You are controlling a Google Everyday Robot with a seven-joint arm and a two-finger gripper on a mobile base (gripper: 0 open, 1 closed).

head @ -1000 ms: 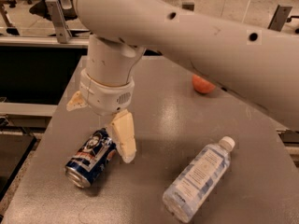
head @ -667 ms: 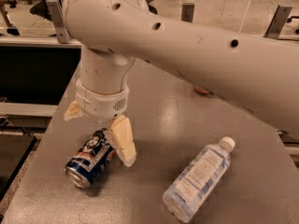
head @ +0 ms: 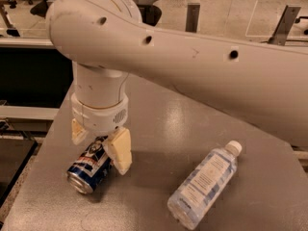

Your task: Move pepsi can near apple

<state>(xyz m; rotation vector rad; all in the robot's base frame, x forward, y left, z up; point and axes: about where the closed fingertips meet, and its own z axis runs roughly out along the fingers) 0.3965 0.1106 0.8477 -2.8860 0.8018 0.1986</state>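
The pepsi can lies on its side on the grey table, near the front left, its silver end toward me. My gripper hangs straight down over it, open, with one cream finger on the can's left and the other finger on its right, so the can's upper part sits between them. The apple is hidden behind my big white arm.
A clear plastic water bottle lies on its side at the front right of the table. The table's left edge runs close beside the can. Chairs and metal posts stand on the floor behind the table.
My arm has swung across and now hides the apple. The gripper has come lower and to the left, so its fingers now straddle the can. The can and bottle have not moved.
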